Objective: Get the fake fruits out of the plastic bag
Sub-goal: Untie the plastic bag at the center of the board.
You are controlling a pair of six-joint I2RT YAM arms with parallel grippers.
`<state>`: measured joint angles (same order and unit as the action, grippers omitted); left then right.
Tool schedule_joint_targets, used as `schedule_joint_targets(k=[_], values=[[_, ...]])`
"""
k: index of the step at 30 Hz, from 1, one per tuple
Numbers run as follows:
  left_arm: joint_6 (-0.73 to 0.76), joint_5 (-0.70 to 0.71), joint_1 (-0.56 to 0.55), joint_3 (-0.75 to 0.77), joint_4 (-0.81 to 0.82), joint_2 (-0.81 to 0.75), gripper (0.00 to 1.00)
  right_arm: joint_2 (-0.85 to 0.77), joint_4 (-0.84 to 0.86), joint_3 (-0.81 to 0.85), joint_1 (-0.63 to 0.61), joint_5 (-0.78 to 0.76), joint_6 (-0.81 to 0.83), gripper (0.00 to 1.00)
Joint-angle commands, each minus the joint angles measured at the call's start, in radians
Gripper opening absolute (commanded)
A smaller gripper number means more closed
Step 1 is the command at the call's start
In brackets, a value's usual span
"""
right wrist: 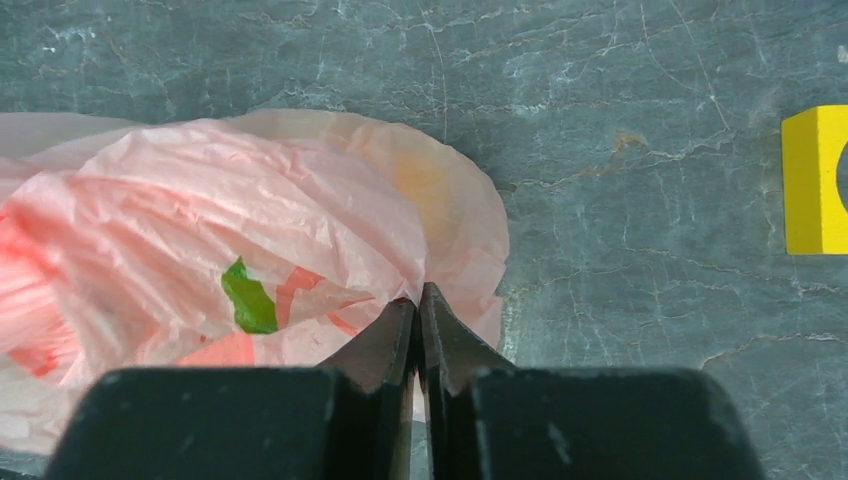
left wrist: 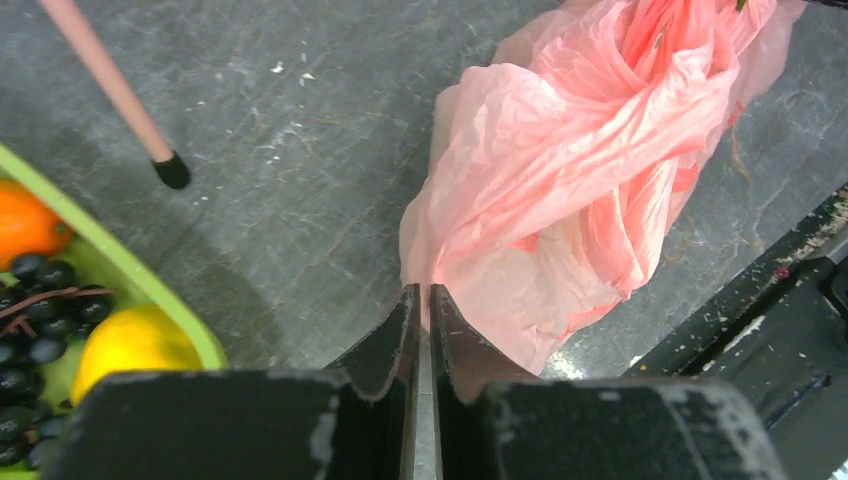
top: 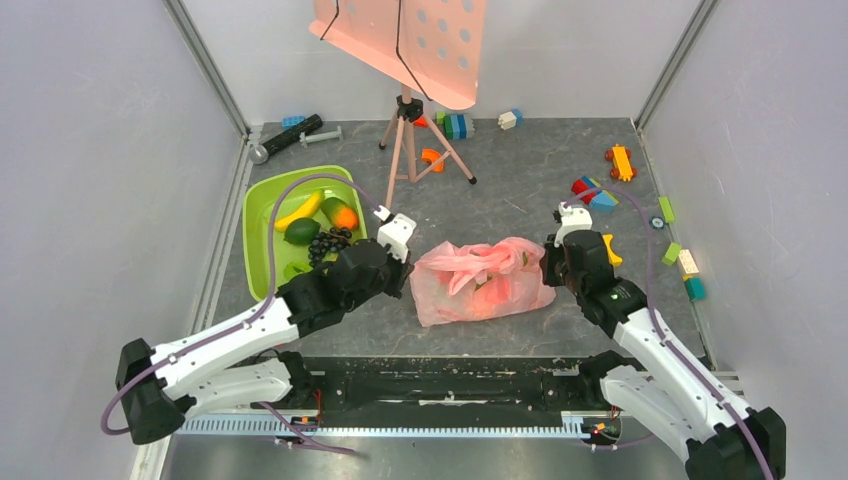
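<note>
The pink plastic bag (top: 480, 282) lies crumpled on the grey table between my two grippers. My left gripper (top: 405, 272) is at the bag's left edge. In the left wrist view its jaws (left wrist: 422, 292) stand almost together, pinching the thin edge of the bag (left wrist: 580, 170). My right gripper (top: 549, 265) is at the bag's right edge. In the right wrist view its jaws (right wrist: 418, 292) are shut on a fold of the bag (right wrist: 250, 220), whose creases run into the tips. A faint orange patch (right wrist: 425, 180) shows through the film. No fruit in the bag shows clearly.
A green tray (top: 262, 190) at the left holds a banana (top: 298, 210), an orange fruit (top: 344, 215), a green fruit (top: 301, 232) and dark grapes (top: 328, 244). A pink perforated stand (top: 415, 40) on a tripod stands behind. Toy blocks (top: 598, 192) lie at the right and a yellow block (right wrist: 812, 180) near my right gripper.
</note>
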<state>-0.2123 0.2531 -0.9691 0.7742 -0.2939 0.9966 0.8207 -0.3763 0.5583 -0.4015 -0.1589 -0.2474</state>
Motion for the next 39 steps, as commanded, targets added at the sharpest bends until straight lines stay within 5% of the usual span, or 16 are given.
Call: schedule_joint_targets(k=[1, 4, 10, 18, 24, 28, 39], values=[[-0.022, 0.080, 0.004, -0.006, -0.007, -0.066, 0.20, -0.059, 0.035, 0.006, 0.009, 0.039, 0.056, 0.15], [0.009, 0.053, 0.003, 0.006, 0.002, -0.076, 0.28, -0.117, 0.087, 0.011, 0.009, 0.147, 0.113, 0.43], [0.029, 0.031, 0.003, 0.023, 0.036, -0.072, 0.21, -0.176, 0.169, 0.037, 0.009, 0.372, 0.183, 0.65], [0.186, -0.322, -0.001, 0.114, 0.032, -0.018, 0.70, -0.095, 0.027, 0.188, 0.009, 0.252, 0.199, 0.70], [0.503, -0.381, -0.093, 0.087, 0.071, -0.020, 0.99, -0.085, 0.022, 0.194, 0.009, 0.263, 0.197, 0.70], [0.730, -0.478, -0.125, 0.061, 0.097, -0.037, 1.00, -0.093, 0.026, 0.186, 0.009, 0.269, 0.204, 0.71], [0.957, -0.438, -0.128, 0.102, 0.192, 0.128, 0.94, -0.116, 0.017, 0.158, 0.009, 0.306, 0.212, 0.71]])
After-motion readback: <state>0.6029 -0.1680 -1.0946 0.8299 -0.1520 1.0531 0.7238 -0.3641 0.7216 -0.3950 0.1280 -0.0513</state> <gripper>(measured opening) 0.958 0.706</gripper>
